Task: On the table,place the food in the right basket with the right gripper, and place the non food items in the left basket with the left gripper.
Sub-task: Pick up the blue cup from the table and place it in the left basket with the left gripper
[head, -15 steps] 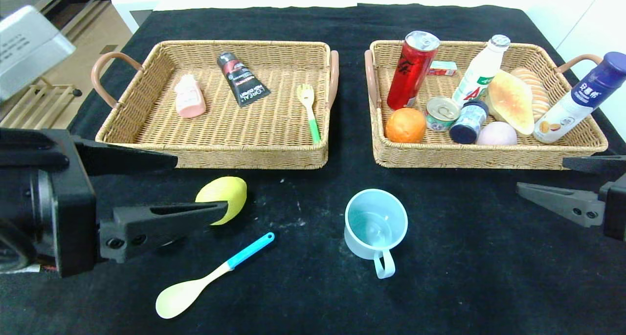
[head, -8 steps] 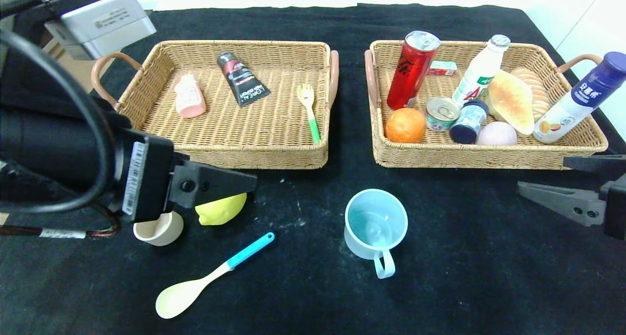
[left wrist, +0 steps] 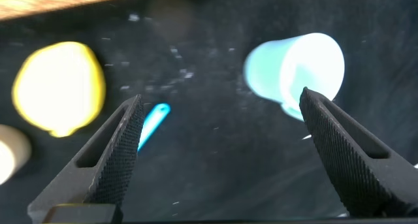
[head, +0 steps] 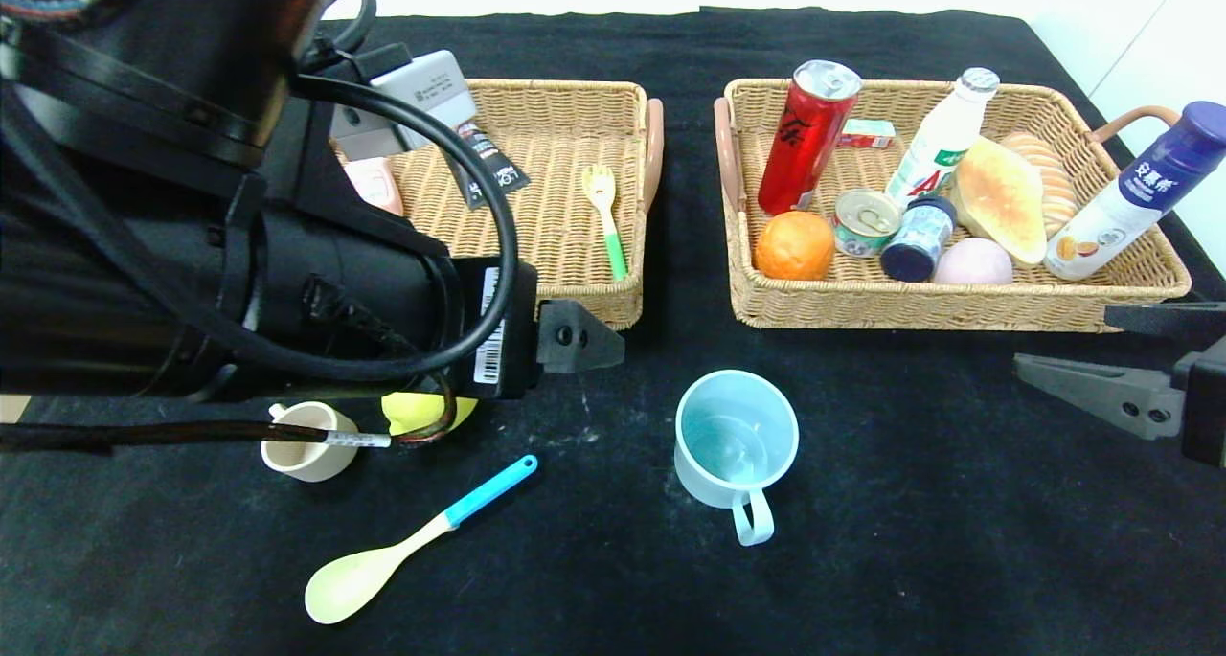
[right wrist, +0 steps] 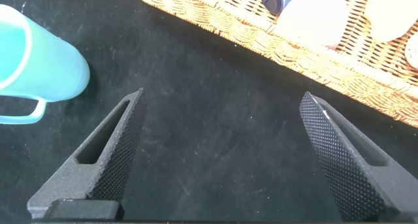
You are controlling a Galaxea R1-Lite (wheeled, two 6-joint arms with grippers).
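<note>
On the black table lie a light blue mug (head: 736,441), a yellow lemon (head: 421,410) half hidden under my left arm, a small cream cup (head: 306,450) and a spoon (head: 412,541) with a blue handle. My left gripper (head: 584,340) is open and empty, hovering in front of the left basket (head: 584,297). In the left wrist view its gripper (left wrist: 221,98) sits between the lemon (left wrist: 59,87) and the mug (left wrist: 297,67). My right gripper (head: 1063,340) is open and empty near the table's right edge, in front of the right basket (head: 958,306).
The left basket holds a fork (head: 603,215), a black tube (head: 493,163) and a pink bottle (head: 378,182), partly hidden by my arm. The right basket holds a red can (head: 805,134), an orange (head: 793,244), bottles, bread and tins.
My left arm has swung up and to the right, from the table's left edge to in front of the left basket, uncovering the cream cup. The right arm has not moved.
</note>
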